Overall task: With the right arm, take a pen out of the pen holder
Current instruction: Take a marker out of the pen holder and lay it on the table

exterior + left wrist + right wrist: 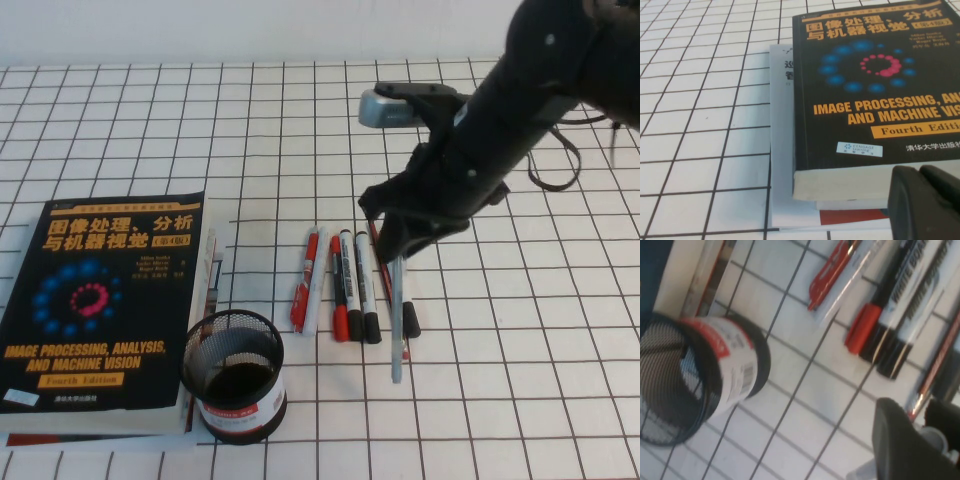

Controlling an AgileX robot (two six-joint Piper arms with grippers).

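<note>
The right gripper is hovering over the gridded table, pinching a grey pen by its upper end. The pen is hanging from the jaws, outside the mesh pen holder, which is standing upright well to this gripper's left and nearer the robot. A row of markers is lying just left of the gripper, and 1 thin red pen is lying under it. The left gripper is sitting beside a corner of the book stack. I cannot tell whether it is spread or pressed together.

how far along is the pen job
Nearly done. The pen holder looks empty and several pens lie in a row on the table. The right gripper holds a grey pen beside that row; releasing it remains. The left gripper is parked by the books.
</note>
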